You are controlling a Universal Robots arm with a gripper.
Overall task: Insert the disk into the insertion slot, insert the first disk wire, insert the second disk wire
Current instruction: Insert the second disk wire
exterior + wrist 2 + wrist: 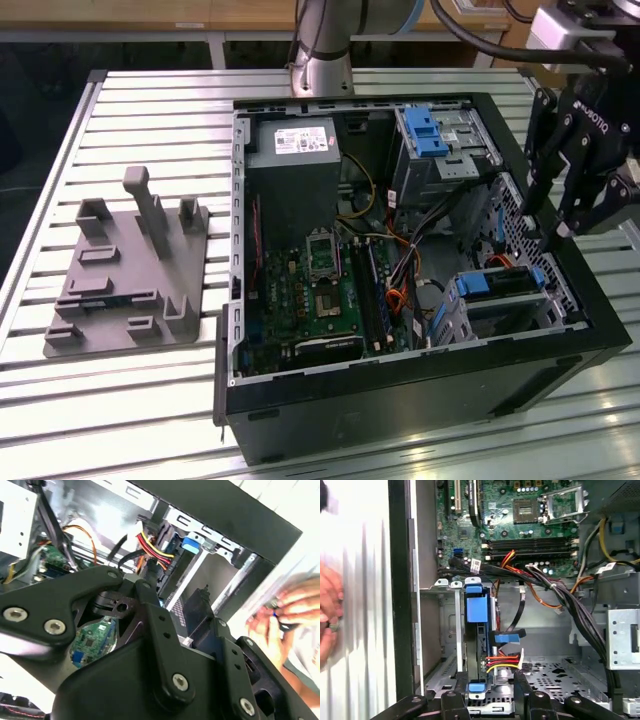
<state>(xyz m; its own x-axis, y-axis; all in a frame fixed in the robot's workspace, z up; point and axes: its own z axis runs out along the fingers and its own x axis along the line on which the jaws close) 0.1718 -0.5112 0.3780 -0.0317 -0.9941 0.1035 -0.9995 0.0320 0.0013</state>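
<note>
The disk (500,284), in its bright blue carrier, sits inside the insertion slot (503,320), a grey metal cage at the case's corner on the exterior view's right. In the first wrist view the disk (476,630) stands edge-on in the cage (555,672). A black wire with a blue plug (509,638) and a red-yellow-black wire (505,661) both end at the disk's edge. My gripper (548,215) hangs just above the cage, open and holding nothing. Its fingertips (452,700) straddle the disk's end in the first wrist view.
The open black computer case (400,400) holds a power supply (295,150), a green motherboard (320,290) and a taller bay with a blue latch (425,130). A grey fixture (130,270) lies on the slatted table. A person's hand (327,615) is outside the case wall.
</note>
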